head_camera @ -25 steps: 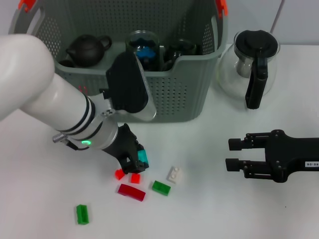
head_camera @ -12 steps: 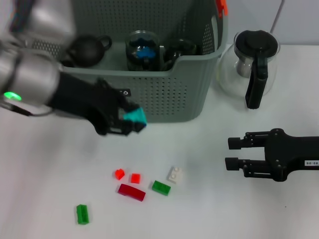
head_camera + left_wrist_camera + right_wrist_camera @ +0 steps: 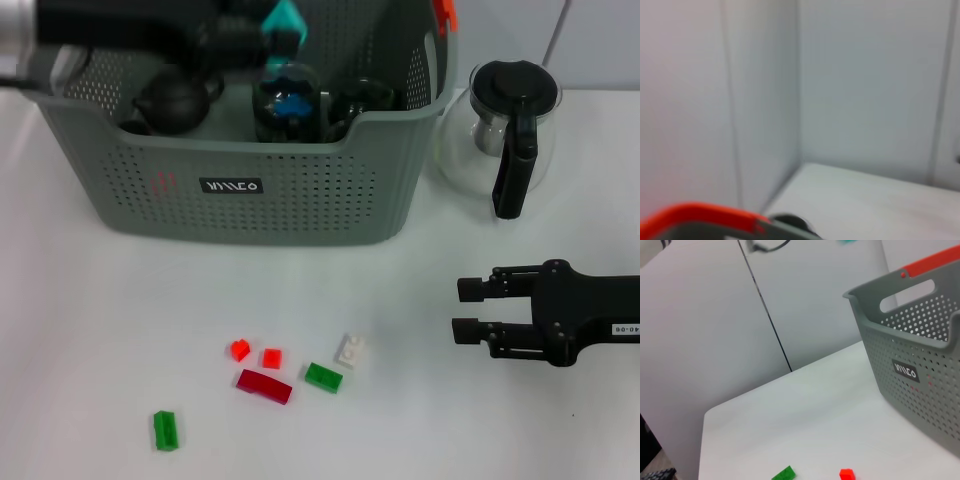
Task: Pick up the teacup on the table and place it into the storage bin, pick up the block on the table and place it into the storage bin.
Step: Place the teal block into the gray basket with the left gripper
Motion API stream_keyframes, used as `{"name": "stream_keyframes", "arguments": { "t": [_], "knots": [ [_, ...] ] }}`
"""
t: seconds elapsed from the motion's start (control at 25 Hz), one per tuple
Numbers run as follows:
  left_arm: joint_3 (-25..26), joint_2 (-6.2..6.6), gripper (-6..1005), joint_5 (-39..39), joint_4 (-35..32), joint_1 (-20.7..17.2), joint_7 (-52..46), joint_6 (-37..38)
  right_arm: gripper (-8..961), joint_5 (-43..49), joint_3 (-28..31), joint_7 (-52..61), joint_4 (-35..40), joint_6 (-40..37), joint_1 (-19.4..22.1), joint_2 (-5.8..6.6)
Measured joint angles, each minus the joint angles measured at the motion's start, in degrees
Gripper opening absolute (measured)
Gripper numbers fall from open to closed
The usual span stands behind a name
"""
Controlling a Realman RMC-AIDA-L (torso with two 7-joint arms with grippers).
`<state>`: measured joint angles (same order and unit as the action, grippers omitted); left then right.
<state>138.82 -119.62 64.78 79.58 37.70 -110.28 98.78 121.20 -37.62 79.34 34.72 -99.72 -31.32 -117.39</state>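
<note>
nearest to us on the white surface [image 3: 120,330] we've got the loose blocks: a green block [image 3: 165,430] closest and off to the left, then a dark red long block [image 3: 263,386], a second green block [image 3: 323,377], two small red blocks [image 3: 271,357] side by side and a white block [image 3: 349,349], all apart from each other but bunched together. over on the right our right end effector [image 3: 465,309] is parked low over the surface, well away from the blocks, fingers spread with nothing between them. farther back sits the storage bin [image 3: 250,190], grey with perforated walls, a black label on the front and an orange handle clip [image 3: 444,14] at its right rim. inside it we can see a dark teapot [image 3: 175,98] on the left, a glass cup [image 3: 287,100] with something blue in it, and another dark cup [image 3: 362,100] just beside that. just right of the bin stands the glass pot with the black handle [image 3: 505,125]. our left end effector [image 3: 270,30] is up high, just in front of the bin, clamped around a teal block [image 3: 283,18], which hangs near the bin's front, not yet over the opening. the left wrist view only gives us a bit of orange rim and wall.
</note>
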Motion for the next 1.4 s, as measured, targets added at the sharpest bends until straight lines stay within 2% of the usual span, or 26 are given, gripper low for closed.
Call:
{"name": "stream_keyframes", "arguments": {
  "t": [0.16,0.2,0.24,0.28,0.32,0.44,0.64,0.72,0.8,0.96,1.2,1.4],
  "knots": [
    [-6.6,-0.43,431,-2.4,-4.8,2.5,-1.0,-15.0,592,0.0,0.0,0.0,0.0,-0.1,0.1,-0.07],
    [-9.9,-0.49,432,-3.7,-8.1,3.5,-1.2,-22.0,592,0.0,0.0,0.0,0.0,-0.1,0.2,-0.08],
    [-9.9,-0.49,433,-3.7,-8.1,3.5,-1.2,-22.0,592,0.0,0.0,0.0,0.0,-0.1,0.2,-0.08],
    [-13.4,-0.49,433,-5.6,-12.1,4.8,-1.2,-29.4,592,0.0,0.0,-0.1,0.0,-0.1,0.3,-0.10],
    [-13.4,-0.49,434,-5.6,-12.1,4.8,-1.2,-29.4,592,0.0,0.0,-0.1,0.0,-0.1,0.3,-0.14],
    [-17.2,-0.88,437,-9.8,-18.8,7.2,-1.3,-40.3,592,0.0,0.0,-0.1,0.0,-0.1,0.3,-0.19],
    [-18.6,-2.37,441,-16.0,-26.9,10.4,-1.3,-51.7,593,0.0,0.0,-0.1,0.0,0.2,0.0,-0.27],
    [-18.8,-2.55,443,-19.1,-30.8,12.1,-1.5,-55.4,593,0.0,0.0,-0.2,0.0,0.2,-0.2,-0.29],
    [-18.8,-2.30,445,-21.5,-34.3,13.8,-2.4,-57.5,593,0.0,0.0,-0.2,0.0,0.2,-0.2,-0.30],
    [-18.7,-0.80,448,-23.9,-39.7,17.0,-4.9,-58.1,593,0.0,0.0,-0.3,0.0,0.2,-0.1,-0.30],
    [-18.9,0.10,453,-25.8,-40.6,18.0,-9.0,-57.6,593,0.0,0.0,-0.4,0.0,0.2,0.0,-0.30],
    [-18.6,0.07,458,-26.5,-39.4,18.0,-9.7,-55.1,593,0.0,0.0,-0.5,0.0,0.2,0.1,-0.24]
  ]
}}
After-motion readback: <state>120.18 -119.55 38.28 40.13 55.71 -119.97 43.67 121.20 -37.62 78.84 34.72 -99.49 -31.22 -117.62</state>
